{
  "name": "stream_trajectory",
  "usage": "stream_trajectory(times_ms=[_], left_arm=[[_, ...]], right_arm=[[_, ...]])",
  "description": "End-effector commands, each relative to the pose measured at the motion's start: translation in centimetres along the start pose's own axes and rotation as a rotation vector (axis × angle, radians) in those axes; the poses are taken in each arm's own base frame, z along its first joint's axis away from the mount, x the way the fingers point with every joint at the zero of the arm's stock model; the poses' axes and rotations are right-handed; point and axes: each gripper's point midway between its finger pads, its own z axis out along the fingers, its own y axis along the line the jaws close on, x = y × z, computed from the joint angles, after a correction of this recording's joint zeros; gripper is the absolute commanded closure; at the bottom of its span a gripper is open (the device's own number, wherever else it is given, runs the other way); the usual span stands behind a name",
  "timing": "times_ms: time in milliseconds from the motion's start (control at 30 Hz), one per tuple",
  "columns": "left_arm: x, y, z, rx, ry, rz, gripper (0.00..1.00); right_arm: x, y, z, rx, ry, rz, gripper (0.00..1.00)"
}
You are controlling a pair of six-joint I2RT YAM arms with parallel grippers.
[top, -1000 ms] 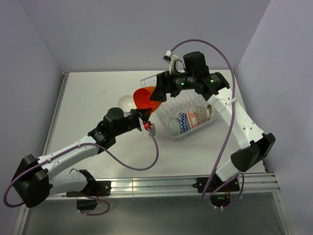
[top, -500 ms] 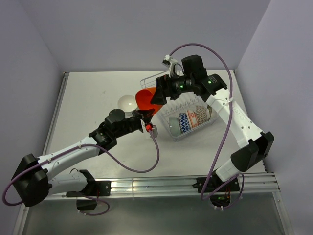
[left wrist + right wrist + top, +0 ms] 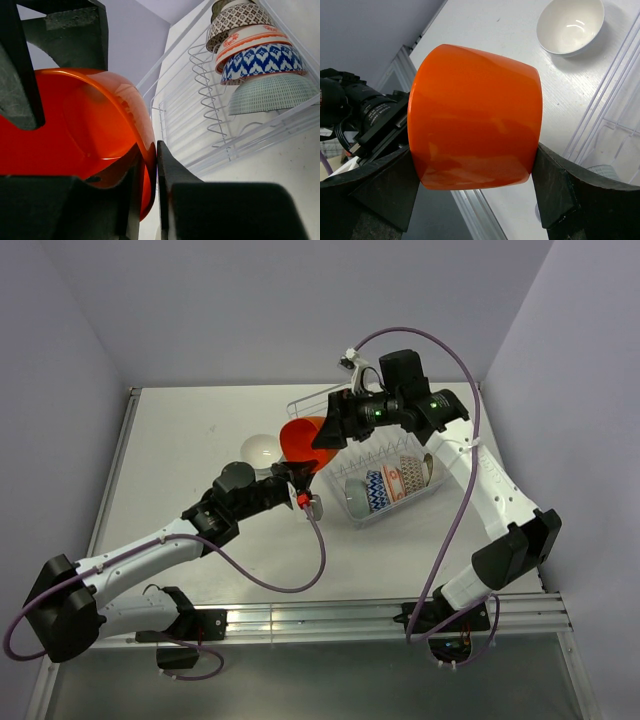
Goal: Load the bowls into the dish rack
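Orange-red glossy round bowl (image 3: pixel 298 438), toward the counter (image 3: pixel 180 440) far edge: left gripper (image 3: pixel 150 175) pinches its rim, seen by left wrist and top external cameras; right gripper (image 3: pixel 474 150) clasps its sides.

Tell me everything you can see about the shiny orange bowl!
The orange bowl is plain, glossy and smooth, like plastic or glazed ceramic, with no pattern. It is tipped on its side in the air above the table, just left of the dish rack. The left gripper pinches its rim, and the right gripper squeezes its outer wall from both sides.
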Motion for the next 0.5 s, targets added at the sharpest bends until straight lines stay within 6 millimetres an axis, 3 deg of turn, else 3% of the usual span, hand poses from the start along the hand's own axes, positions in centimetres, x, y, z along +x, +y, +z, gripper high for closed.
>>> stream_trajectory(times_ms=[0, 100, 133, 267, 333, 467], left_arm=[[-2.8, 3.4, -0.4, -0.088, -0.073, 0.008, 0.8], [-2.8, 3.2, -0.3, -0.078, -0.076, 0.003, 0.96], [-2.8, 3.1, -0.3, -0.075, -0.078, 0.003, 1.0], [-3.0, 3.1, -0.2, -0.074, -0.085, -0.005, 1.0], [-2.9, 2.9, -0.3, -0.066, -0.083, -0.005, 1.0], [-3.1, 2.7, -0.4, -0.061, -0.093, -0.01, 1.0]], right_arm=[[-2.4, 1.6, -1.4, -0.055, -0.084, -0.034, 1.0], [-2.6, 1.8, -1.6, -0.073, -0.071, -0.028, 0.93], [-2.6, 2.2, -1.7, -0.095, -0.067, -0.036, 0.8], [-2.2, 3.2, -2.0, -0.148, -0.049, -0.044, 0.3], [-1.9, 3.3, -2.1, -0.153, -0.044, -0.051, 0.17], [-1.6, 3.7, -2.5, -0.175, -0.032, -0.056, 0.07]])
